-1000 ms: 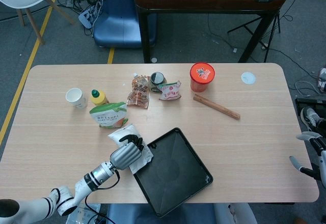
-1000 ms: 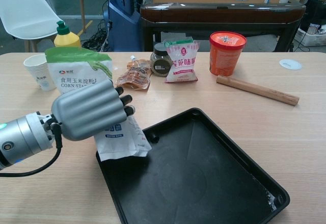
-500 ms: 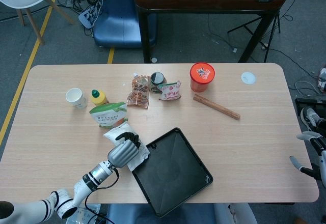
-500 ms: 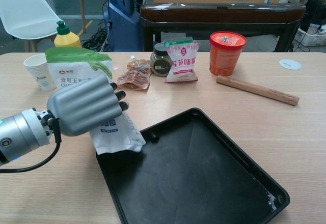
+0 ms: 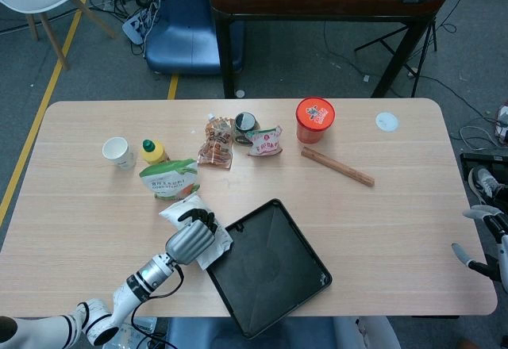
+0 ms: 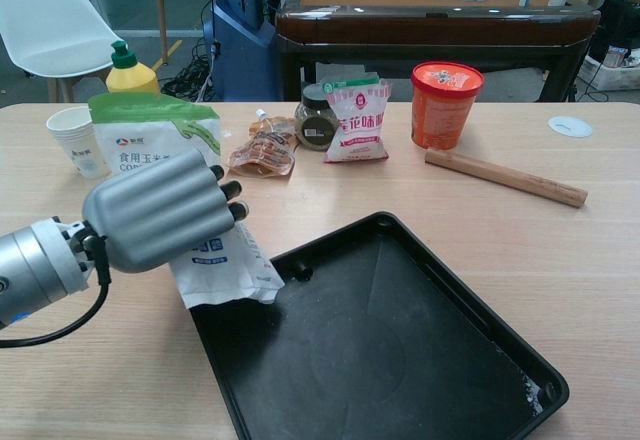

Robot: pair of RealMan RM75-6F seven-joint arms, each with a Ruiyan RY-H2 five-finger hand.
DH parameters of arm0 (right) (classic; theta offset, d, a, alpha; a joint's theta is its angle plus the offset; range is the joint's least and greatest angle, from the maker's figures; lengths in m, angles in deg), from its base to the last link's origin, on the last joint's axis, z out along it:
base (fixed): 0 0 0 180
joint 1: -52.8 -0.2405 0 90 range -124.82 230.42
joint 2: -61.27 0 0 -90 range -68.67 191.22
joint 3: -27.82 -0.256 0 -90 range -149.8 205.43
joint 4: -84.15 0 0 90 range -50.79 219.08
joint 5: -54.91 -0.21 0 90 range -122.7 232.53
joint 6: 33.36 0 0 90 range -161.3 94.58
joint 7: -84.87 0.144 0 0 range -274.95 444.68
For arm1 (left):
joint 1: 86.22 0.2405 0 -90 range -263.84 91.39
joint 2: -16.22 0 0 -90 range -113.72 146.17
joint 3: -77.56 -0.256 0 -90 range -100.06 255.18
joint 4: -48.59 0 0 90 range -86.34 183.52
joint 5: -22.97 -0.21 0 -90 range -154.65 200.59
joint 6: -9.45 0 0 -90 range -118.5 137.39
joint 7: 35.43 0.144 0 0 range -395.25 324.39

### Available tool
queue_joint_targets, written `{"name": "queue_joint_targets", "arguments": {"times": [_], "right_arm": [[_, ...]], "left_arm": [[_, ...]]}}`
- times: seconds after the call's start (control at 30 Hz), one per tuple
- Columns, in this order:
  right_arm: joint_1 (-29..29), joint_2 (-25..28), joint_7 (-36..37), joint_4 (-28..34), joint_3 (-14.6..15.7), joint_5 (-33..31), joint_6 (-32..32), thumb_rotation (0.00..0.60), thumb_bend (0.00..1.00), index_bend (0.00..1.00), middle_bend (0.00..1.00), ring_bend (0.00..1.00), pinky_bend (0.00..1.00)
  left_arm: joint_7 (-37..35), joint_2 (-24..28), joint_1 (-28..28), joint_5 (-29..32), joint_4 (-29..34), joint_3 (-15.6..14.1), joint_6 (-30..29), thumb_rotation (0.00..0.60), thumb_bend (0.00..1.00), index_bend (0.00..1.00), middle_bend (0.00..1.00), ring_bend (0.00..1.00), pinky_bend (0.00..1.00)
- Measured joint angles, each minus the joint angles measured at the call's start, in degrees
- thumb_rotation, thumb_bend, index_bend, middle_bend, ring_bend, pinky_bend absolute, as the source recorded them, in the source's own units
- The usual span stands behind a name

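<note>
At the near left of the pale wooden table (image 5: 373,214), the left hand (image 5: 190,242) grips a white plastic pouch with blue print (image 6: 225,270).

The left hand's fingers (image 6: 215,195) are curled over the pouch's top, and the pouch's lower corner lies over the left rim of the square black plastic tray (image 5: 274,270), which sits at an angle on the table's near edge. Just beyond the pouch stands a green-and-white corn starch bag (image 6: 155,135), with a yellow squeeze bottle with a green cap (image 6: 130,68) and a white paper cup (image 5: 119,152) behind and left of it. Further back lie a brown snack packet (image 5: 216,144), a small dark jar (image 5: 244,124), a white-and-red pouch (image 6: 357,120), a red-lidded orange tub (image 5: 315,119) and a wooden rolling pin (image 5: 337,166). The right hand (image 5: 480,238) hangs off the table's right edge, well apart from everything, its fingers apart and holding nothing.
</note>
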Motion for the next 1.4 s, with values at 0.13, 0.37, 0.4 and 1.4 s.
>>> {"name": "queue_joint_targets", "arguments": {"times": [0.13,0.37,0.4,1.4], "right_arm": [[0.1,-0.1,0.0,-0.1,0.0,-0.2,0.0,0.6,0.19,0.36,0.32,0.17,0.17],[0.2,-0.2,0.1,-0.2,-0.1,-0.6,-0.1,0.6,0.19,0.36,0.32,0.17,0.17],[0.2,-0.2,0.1,-0.2,-0.1,-0.6,-0.1,0.6,0.19,0.36,0.32,0.17,0.17],[-0.1,-0.6,-0.3,-0.2,-0.2,-1.3,-1.1,0.6,0.19,0.36,0.33,0.17,0.17]], "left_arm": [[-5.6,-0.1,-0.2,0.8,0.4,0.6,-0.1,0.6,0.18,0.45,0.61,0.58,0.72],[-18.5,-0.3,-0.4,4.5,1.6,2.5,0.0,0.6,0.18,0.45,0.61,0.58,0.72],[-20.8,-0.2,-0.3,5.7,2.1,2.9,0.2,0.6,0.18,0.45,0.61,0.58,0.72],[-62.9,3.0,1.5,25.6,6.7,10.7,7.5,0.6,0.18,0.44,0.62,0.58,0.72]]}}
